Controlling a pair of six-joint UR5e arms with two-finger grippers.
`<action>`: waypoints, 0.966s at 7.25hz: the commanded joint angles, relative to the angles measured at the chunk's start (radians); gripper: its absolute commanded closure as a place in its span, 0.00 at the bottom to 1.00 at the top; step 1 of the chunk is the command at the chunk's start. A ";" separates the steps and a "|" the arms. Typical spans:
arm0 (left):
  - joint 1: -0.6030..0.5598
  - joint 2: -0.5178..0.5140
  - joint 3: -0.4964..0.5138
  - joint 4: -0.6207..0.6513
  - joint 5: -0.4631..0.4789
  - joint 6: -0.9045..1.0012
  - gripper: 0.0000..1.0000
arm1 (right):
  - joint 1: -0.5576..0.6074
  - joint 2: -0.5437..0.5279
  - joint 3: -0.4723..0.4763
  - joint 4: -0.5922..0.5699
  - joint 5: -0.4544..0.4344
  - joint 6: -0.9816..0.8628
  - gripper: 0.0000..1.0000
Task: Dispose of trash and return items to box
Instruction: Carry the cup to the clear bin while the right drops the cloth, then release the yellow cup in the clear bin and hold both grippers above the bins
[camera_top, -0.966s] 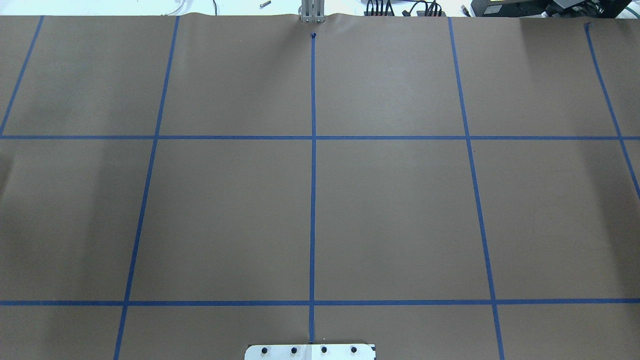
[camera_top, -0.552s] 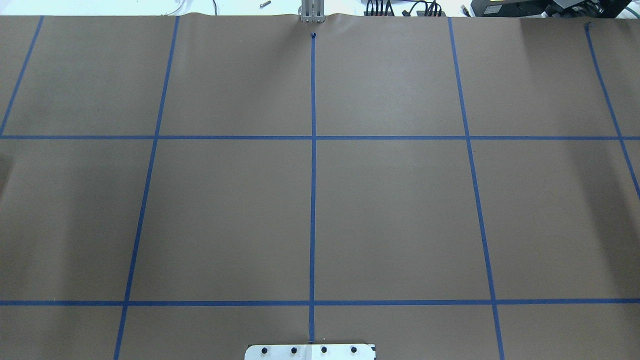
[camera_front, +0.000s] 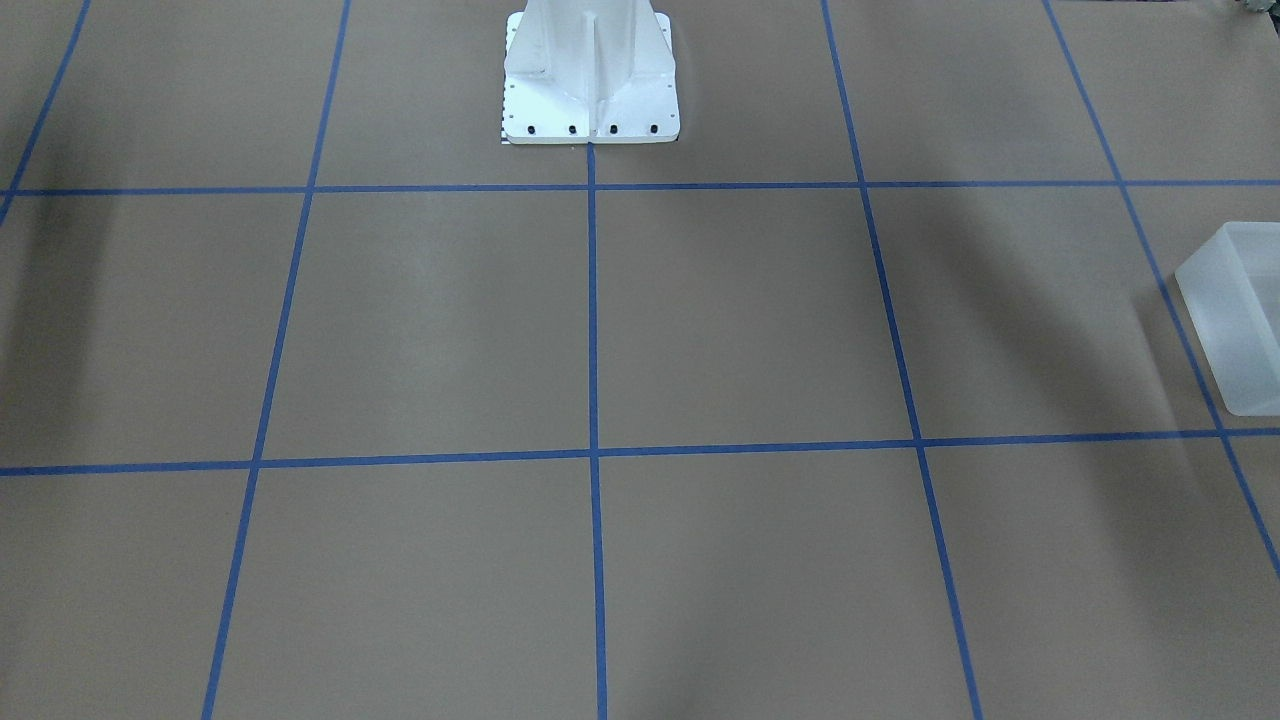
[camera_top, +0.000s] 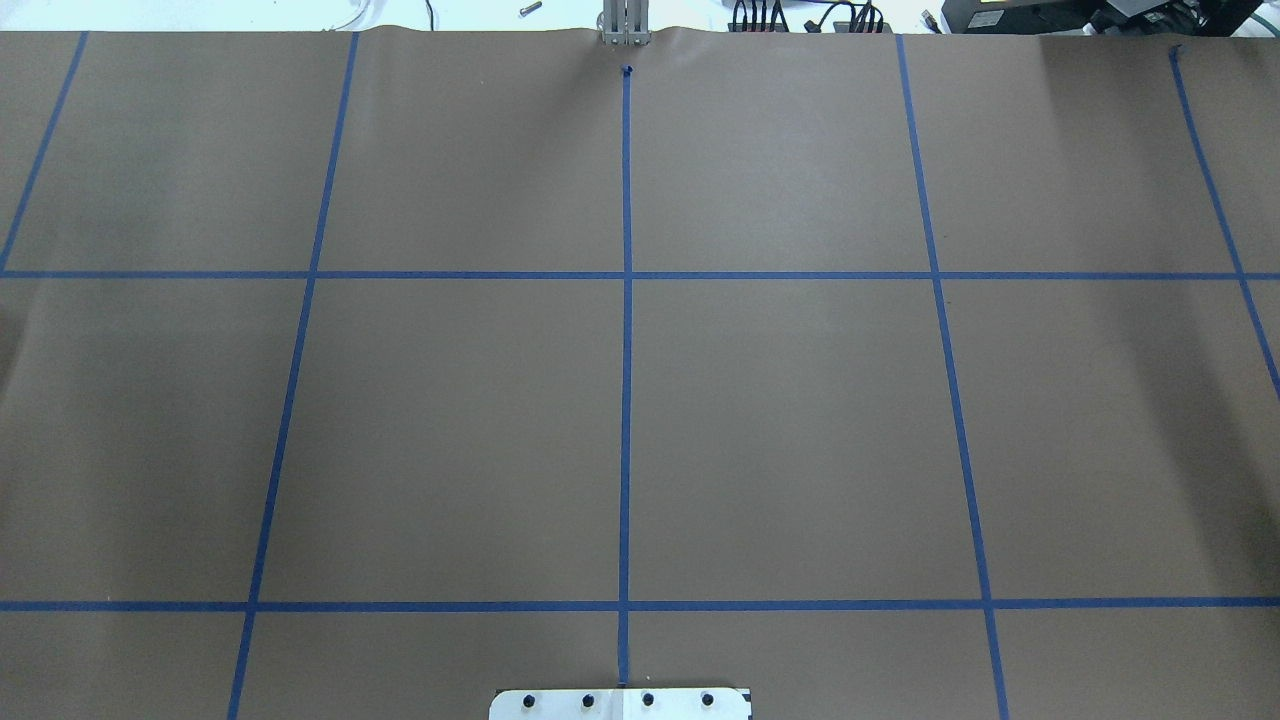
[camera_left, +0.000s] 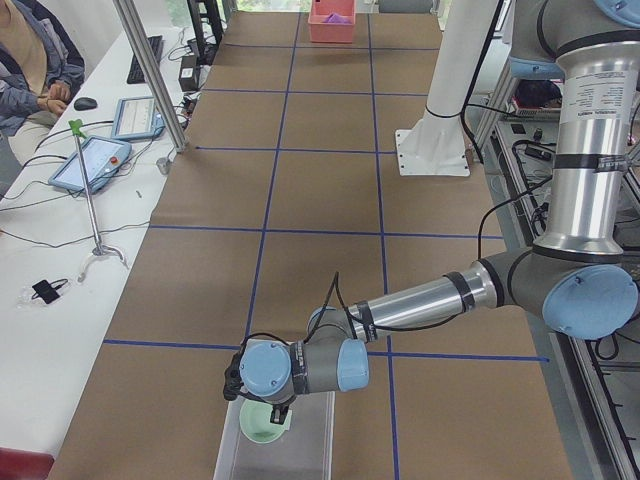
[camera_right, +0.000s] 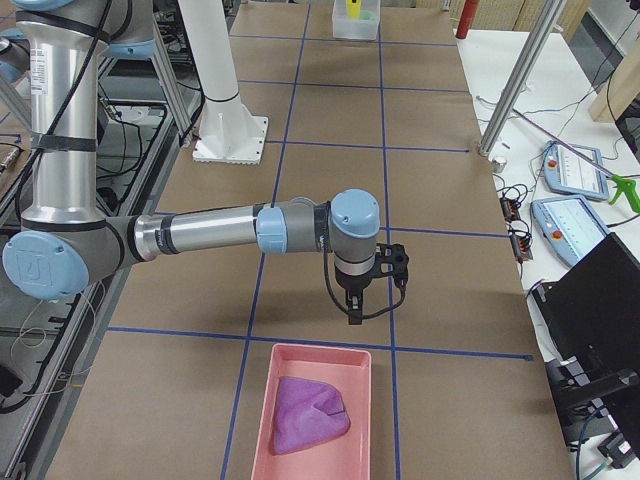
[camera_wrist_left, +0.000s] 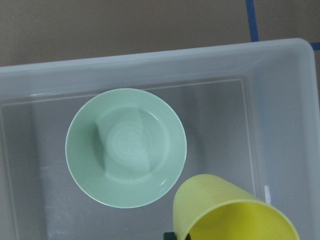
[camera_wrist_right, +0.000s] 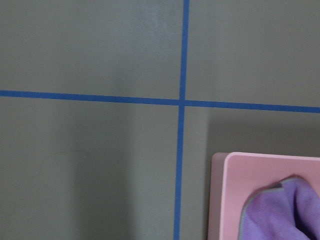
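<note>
The frosted-white box (camera_wrist_left: 150, 57) lies under my left wrist camera, and it also shows at the front-facing view's right edge (camera_front: 1235, 330). The sage-green bowl (camera_wrist_left: 126, 147) sits upright on the box's floor. The pale-yellow cup (camera_wrist_left: 230, 212) is close to the camera, tilted, above the box beside the bowl. My left gripper (camera_left: 278, 418) hangs over the box and appears shut on the cup. My right gripper (camera_right: 354, 312) hovers above the table just beyond the pink tray (camera_right: 285, 365); I cannot tell whether it is open or shut.
The pink tray holds a purple cloth (camera_right: 310, 415), and both show in the right wrist view (camera_wrist_right: 225, 190). The white stand is midway along one edge of the table. Operators' tablets and a metal post (camera_left: 150, 70) line the far side.
The overhead view shows no arm or object; only a faint shadow at its left edge fades slightly.
</note>
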 joint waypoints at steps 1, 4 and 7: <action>0.042 0.000 0.010 -0.021 -0.005 -0.063 1.00 | -0.057 0.000 0.059 -0.003 0.014 0.109 0.00; 0.108 0.000 0.010 -0.051 -0.005 -0.166 1.00 | -0.071 0.000 0.065 -0.003 0.026 0.131 0.00; 0.119 -0.001 0.004 -0.060 -0.005 -0.160 0.12 | -0.073 -0.002 0.065 -0.003 0.026 0.131 0.00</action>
